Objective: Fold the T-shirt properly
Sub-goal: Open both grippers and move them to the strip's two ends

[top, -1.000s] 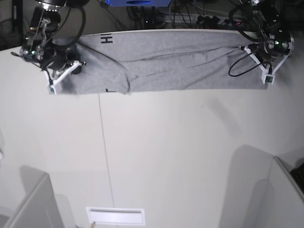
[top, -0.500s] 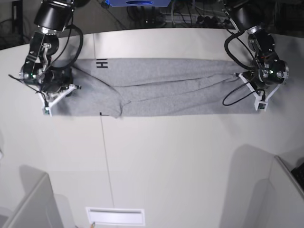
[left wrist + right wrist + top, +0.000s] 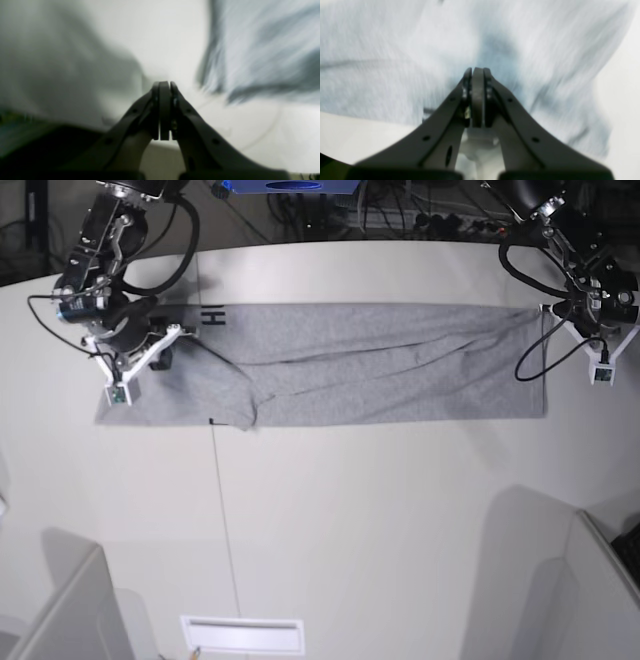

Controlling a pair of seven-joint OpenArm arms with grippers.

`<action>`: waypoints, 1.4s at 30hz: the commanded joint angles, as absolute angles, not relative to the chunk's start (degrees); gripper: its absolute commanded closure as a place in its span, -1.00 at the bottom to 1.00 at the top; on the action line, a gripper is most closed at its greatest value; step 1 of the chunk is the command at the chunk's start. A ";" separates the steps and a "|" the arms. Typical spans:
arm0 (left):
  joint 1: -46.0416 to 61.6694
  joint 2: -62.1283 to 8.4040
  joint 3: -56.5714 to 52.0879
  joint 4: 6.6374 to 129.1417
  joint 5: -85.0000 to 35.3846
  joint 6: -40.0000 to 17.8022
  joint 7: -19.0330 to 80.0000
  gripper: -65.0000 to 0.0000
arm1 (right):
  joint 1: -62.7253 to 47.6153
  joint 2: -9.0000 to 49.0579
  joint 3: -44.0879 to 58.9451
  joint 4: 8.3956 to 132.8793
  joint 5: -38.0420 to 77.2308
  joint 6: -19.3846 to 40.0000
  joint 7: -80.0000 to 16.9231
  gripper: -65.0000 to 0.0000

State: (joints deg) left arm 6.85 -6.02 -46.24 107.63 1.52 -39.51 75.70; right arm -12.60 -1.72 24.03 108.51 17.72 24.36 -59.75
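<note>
The heather-grey T-shirt [image 3: 380, 370] lies flat as a long folded strip across the far half of the table, with black letters [image 3: 212, 316] showing at its back left. My right gripper [image 3: 117, 393] is shut and sits over the shirt's left end. In the right wrist view its jaws [image 3: 477, 70] are pressed together over blurred grey cloth [image 3: 395, 62], and no fold shows between them. My left gripper [image 3: 603, 376] is shut and stands off the shirt, right of its right edge. In the left wrist view it [image 3: 163, 83] is over bare table, the shirt [image 3: 262, 45] at upper right.
A thin seam [image 3: 225, 520] runs down the white table. A white slotted plate [image 3: 243, 635] lies at the front edge. Grey panels stand at the front left [image 3: 70, 610] and front right [image 3: 600, 580]. Cables and a blue device [image 3: 290, 185] line the back.
The shirt slid toward the front and now lies still. My left gripper has moved right, off the shirt's right edge. My right gripper has shifted slightly over the left end.
</note>
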 commanded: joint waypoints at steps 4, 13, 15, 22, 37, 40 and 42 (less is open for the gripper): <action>7.08 -7.69 -46.46 108.35 1.19 -40.00 74.68 1.00 | -13.76 -1.80 23.78 109.67 19.30 24.22 -57.71 1.00; 6.46 -7.60 -48.92 108.18 1.10 -40.00 74.59 0.14 | -14.11 -1.54 23.96 102.46 19.21 24.22 -57.71 1.00; 5.67 -7.60 -49.27 107.47 1.10 -40.00 74.59 -0.06 | -14.20 -1.45 23.96 100.09 19.12 24.22 -57.63 1.00; 5.49 -7.78 -49.27 106.77 1.10 -40.00 74.59 -0.21 | -15.78 -1.80 24.13 105.54 19.21 24.31 -56.66 1.00; 3.82 -7.60 -49.10 102.64 1.10 -40.00 74.59 -0.21 | -16.84 -2.24 31.87 112.31 19.30 24.31 -56.48 1.00; 3.74 -7.34 -48.84 103.08 1.19 -40.00 74.59 -0.21 | -15.78 -0.48 31.96 112.13 19.21 24.31 -56.57 1.00; 3.82 -7.34 -48.92 102.37 1.19 -40.00 74.59 -0.20 | -14.20 0.57 31.78 109.23 19.03 24.31 -56.57 1.00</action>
